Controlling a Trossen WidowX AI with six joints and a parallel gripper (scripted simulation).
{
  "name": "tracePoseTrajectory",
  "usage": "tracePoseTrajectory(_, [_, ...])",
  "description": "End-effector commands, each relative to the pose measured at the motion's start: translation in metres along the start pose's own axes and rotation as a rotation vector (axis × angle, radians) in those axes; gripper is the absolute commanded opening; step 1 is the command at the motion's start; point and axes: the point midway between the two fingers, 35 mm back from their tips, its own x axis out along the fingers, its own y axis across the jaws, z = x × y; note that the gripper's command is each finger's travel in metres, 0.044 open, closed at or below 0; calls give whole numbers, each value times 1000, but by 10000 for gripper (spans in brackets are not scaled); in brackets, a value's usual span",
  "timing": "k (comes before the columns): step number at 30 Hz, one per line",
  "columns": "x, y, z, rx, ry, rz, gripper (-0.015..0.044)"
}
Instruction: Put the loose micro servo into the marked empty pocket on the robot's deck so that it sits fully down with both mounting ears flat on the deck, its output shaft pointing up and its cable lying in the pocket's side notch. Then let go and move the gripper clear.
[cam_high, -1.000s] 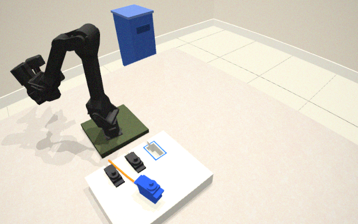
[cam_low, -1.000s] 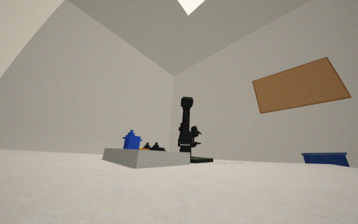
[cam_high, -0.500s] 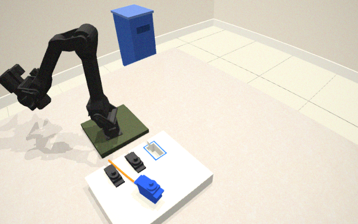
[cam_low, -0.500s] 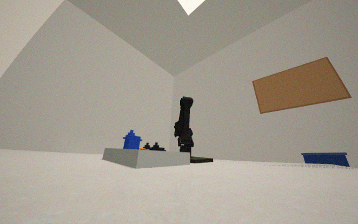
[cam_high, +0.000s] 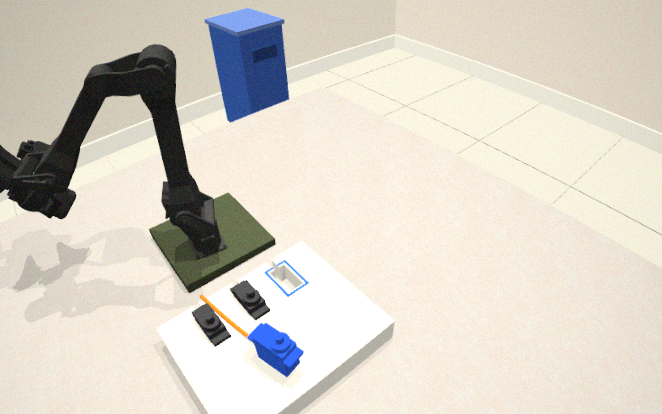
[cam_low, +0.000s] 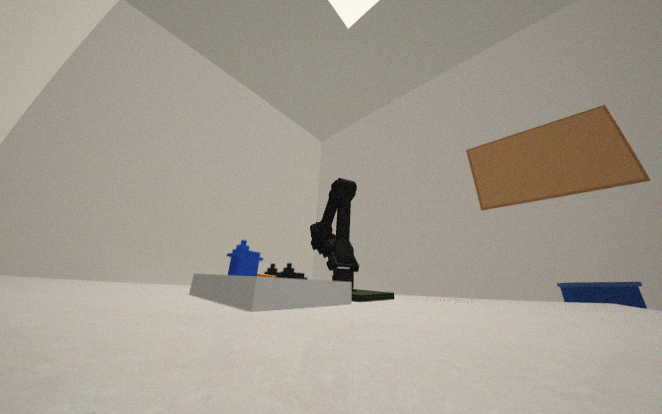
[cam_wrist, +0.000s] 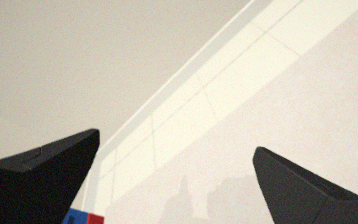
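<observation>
The loose blue micro servo (cam_high: 276, 347) (cam_low: 244, 263) stands upright on top of the white deck (cam_high: 345, 320) (cam_low: 300, 295), output shaft up. Its orange cable (cam_high: 225, 316) (cam_low: 267, 275) runs along the deck toward the two black servos. The empty pocket (cam_high: 287, 276), outlined in blue, is near the deck's back edge, with its side notch toward the arm base. My gripper (cam_wrist: 179, 145) is open and empty, its fingers wide apart in the wrist view. It is far from the servo, past the left edge of the top view; its fingertips are out of that view.
Two black servos (cam_high: 250, 298) (cam_high: 211, 324) sit in the deck beside the cable. The arm's green base plate (cam_high: 245, 225) (cam_low: 375, 295) is just behind the deck. A blue cabinet (cam_high: 260, 70) (cam_low: 602, 293) stands by the wall. A brown board (cam_low: 557, 160) hangs on a wall.
</observation>
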Motion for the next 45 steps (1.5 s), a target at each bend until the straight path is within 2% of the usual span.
tracePoseTrajectory(1, [-13,12,-21,-88,80,28,440])
tracePoseTrajectory(21, [-89,30,-97,-481,362,180,440])
tracePoseTrajectory(45, [-210,21,-166,-980,698,441,440])
